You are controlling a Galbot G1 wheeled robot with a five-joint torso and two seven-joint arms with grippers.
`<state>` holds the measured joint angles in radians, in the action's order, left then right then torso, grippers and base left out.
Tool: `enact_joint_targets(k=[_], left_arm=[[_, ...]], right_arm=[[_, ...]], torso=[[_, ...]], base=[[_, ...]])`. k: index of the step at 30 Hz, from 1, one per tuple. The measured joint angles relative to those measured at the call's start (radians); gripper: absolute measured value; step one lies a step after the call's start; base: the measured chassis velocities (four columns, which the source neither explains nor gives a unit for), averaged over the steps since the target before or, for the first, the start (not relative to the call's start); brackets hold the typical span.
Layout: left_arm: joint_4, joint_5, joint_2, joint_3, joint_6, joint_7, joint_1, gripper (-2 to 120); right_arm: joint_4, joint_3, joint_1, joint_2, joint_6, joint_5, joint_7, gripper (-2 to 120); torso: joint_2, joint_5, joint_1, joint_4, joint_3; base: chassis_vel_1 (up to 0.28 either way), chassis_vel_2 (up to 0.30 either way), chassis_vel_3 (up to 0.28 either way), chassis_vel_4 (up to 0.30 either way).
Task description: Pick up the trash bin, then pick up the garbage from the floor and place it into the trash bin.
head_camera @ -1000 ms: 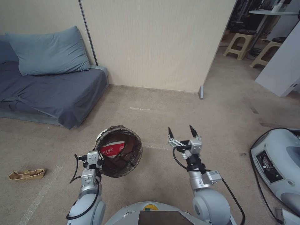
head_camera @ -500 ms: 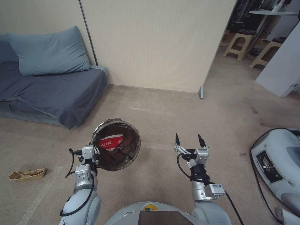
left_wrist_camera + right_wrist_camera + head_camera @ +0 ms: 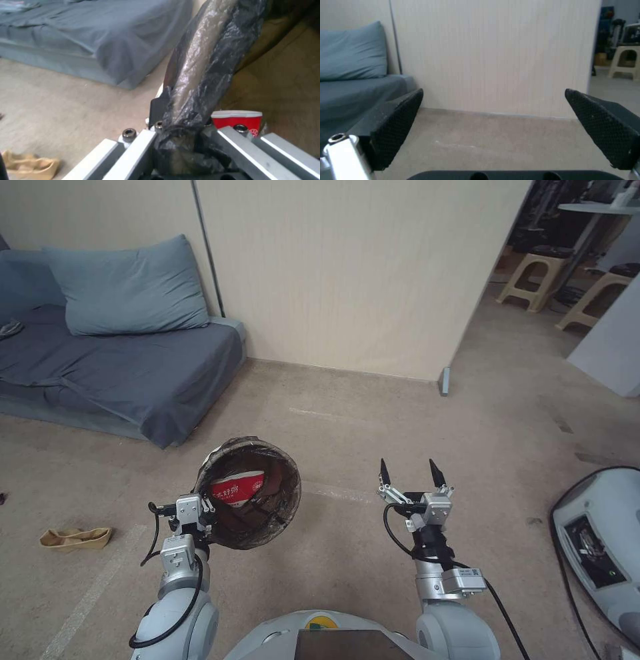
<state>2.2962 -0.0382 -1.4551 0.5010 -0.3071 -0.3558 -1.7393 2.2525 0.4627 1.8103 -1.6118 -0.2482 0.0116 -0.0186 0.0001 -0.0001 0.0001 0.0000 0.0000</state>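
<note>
Bin is up off the floor, my left gripper clamped on its bagged rim; a red wrapper lies inside. Right gripper hangs empty, fingers spread. Tan paper on the carpet remains to collect.

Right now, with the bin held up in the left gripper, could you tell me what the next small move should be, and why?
Probably turn the base left toward the tan paper piece. It lies on the floor well to the robot's left, while the right gripper is open and empty, and the left gripper holds the trash bin by its rim.
</note>
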Motion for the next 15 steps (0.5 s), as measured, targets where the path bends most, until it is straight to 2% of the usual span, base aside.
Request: enact_joint_targets(k=[5,15], left_arm=[[0.007,0.007,-0.016,-0.003,-0.003,-0.002,-0.014,0],[0.015,0.019,-0.032,-0.004,-0.002,-0.002,-0.031,0]], right_arm=[[-0.006,0.017,-0.02,0.001,-0.003,0.0,0.007,100],[-0.015,0.018,-0.034,0.003,-0.002,0.012,0.003,100]], torso=[[0.0,0.0001,0.0,0.0001,0.0],[0.0,0.0002,0.0,0.0001,0.0]], base=[[0.051,0.076,0.084,0.08],[0.11,0.113,0.105,0.108]])
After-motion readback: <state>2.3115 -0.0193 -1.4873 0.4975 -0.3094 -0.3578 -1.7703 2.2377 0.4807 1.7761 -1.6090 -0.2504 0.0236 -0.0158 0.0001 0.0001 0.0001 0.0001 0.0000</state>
